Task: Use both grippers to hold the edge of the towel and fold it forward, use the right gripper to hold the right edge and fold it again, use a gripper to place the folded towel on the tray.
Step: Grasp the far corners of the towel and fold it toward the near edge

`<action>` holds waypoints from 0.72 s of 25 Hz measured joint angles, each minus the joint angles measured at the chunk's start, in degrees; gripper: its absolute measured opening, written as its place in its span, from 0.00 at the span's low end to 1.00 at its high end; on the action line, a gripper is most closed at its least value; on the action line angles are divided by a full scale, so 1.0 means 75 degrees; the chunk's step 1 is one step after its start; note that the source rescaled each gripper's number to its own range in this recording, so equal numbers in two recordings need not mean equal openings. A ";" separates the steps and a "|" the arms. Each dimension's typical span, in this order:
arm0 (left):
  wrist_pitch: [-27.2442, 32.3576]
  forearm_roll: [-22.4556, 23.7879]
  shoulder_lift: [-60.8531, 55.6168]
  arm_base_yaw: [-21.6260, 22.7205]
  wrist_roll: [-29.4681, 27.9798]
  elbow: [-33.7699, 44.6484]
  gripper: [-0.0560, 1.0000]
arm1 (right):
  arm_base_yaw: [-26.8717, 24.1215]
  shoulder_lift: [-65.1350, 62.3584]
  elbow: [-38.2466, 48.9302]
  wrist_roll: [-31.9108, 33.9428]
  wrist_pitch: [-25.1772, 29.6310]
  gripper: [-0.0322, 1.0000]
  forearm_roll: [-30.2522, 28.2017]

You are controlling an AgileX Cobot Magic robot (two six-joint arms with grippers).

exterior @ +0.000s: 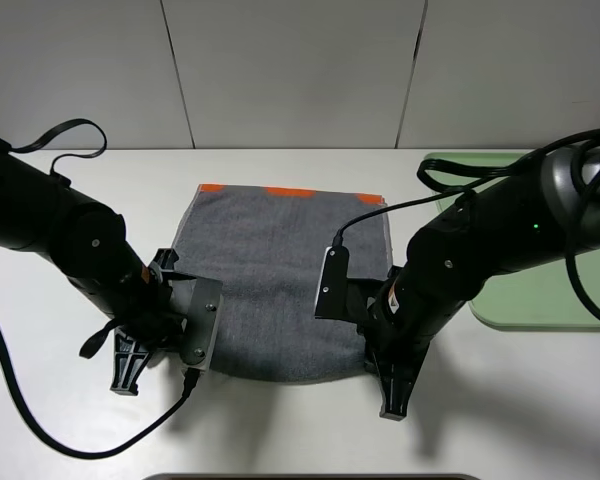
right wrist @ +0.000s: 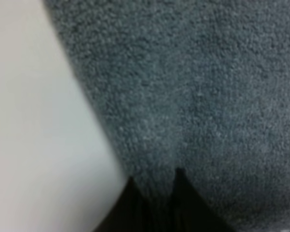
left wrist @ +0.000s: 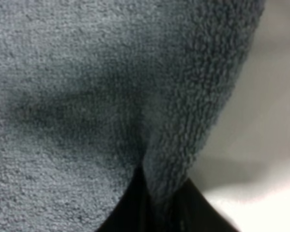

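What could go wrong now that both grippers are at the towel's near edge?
The left gripper and right gripper each seem to pinch only a narrow bit of the towel edge, so it may slip when lifted. If the arms advance unevenly, the fold could land skewed. The right arm looks close to the tray and might nudge it.
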 joint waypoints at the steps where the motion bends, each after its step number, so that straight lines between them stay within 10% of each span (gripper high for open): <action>1: 0.0000 0.0047 0.0000 0.0000 0.0000 0.0000 0.06 | 0.0000 0.0000 0.0000 0.0000 0.0000 0.06 0.0000; 18: -0.0010 0.0047 0.0003 0.0000 0.0000 0.0000 0.06 | 0.0000 0.0000 0.0000 0.0000 0.0000 0.03 -0.0006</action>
